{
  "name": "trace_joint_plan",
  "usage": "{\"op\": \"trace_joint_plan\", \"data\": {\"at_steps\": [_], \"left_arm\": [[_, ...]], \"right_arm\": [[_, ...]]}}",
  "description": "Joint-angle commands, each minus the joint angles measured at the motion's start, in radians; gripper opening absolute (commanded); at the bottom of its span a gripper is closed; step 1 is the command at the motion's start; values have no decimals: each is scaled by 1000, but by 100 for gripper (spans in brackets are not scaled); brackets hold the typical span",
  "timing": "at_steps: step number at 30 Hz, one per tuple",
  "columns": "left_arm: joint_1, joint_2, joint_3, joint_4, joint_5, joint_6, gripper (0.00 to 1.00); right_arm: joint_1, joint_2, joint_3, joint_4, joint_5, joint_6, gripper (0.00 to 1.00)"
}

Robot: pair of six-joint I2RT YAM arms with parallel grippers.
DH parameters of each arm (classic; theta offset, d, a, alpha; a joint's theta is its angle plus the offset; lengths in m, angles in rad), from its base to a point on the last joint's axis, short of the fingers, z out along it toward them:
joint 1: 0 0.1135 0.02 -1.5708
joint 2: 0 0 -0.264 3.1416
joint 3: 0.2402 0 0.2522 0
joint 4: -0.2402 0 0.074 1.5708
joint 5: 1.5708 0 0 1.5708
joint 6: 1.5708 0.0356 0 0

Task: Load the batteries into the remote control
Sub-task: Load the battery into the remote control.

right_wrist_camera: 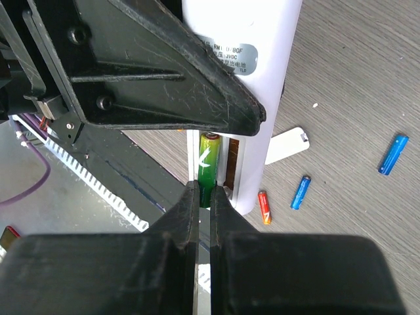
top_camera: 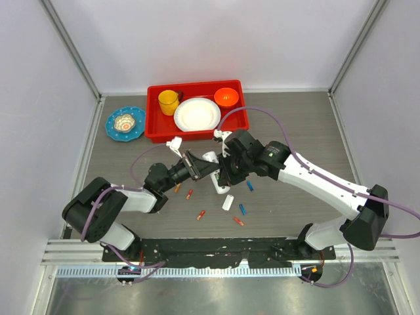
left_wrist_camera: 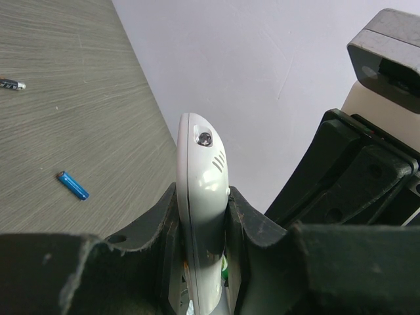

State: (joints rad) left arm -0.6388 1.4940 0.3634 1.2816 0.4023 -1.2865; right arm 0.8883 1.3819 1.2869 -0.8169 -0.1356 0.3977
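My left gripper point(left_wrist_camera: 205, 230) is shut on the white remote control point(left_wrist_camera: 202, 177) and holds it edge-up above the table; the two also show in the top view, the gripper point(top_camera: 197, 165) and the remote point(top_camera: 214, 176). The remote's back point(right_wrist_camera: 262, 98) faces my right wrist, with its battery recess open. My right gripper point(right_wrist_camera: 205, 193) is shut on the lower end of a green battery point(right_wrist_camera: 209, 164) that lies in the recess. Loose orange-red batteries point(top_camera: 201, 214) point(right_wrist_camera: 263, 207) and blue batteries point(top_camera: 242, 209) point(right_wrist_camera: 300, 192) lie on the table.
The small white cover piece point(top_camera: 228, 203) lies on the table below the remote. A red tray point(top_camera: 155, 128) at the back holds a yellow cup point(top_camera: 168, 102), a white plate point(top_camera: 197, 114) and an orange bowl point(top_camera: 226, 97). A blue dish point(top_camera: 125, 123) sits left of it.
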Motion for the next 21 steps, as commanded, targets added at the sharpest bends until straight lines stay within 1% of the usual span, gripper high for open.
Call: {"op": "trace_joint_plan", "data": {"at_steps": [1, 17, 21], "left_arm": [[-28, -41, 22, 265, 10, -20, 0], [-82, -61, 32, 265, -3, -33, 0], [-90, -64, 35, 265, 9, -56, 0]], "right_arm": [[3, 14, 26, 58, 25, 10, 1], [0, 23, 25, 99, 63, 29, 1], [-6, 25, 17, 97, 70, 24, 1]]}}
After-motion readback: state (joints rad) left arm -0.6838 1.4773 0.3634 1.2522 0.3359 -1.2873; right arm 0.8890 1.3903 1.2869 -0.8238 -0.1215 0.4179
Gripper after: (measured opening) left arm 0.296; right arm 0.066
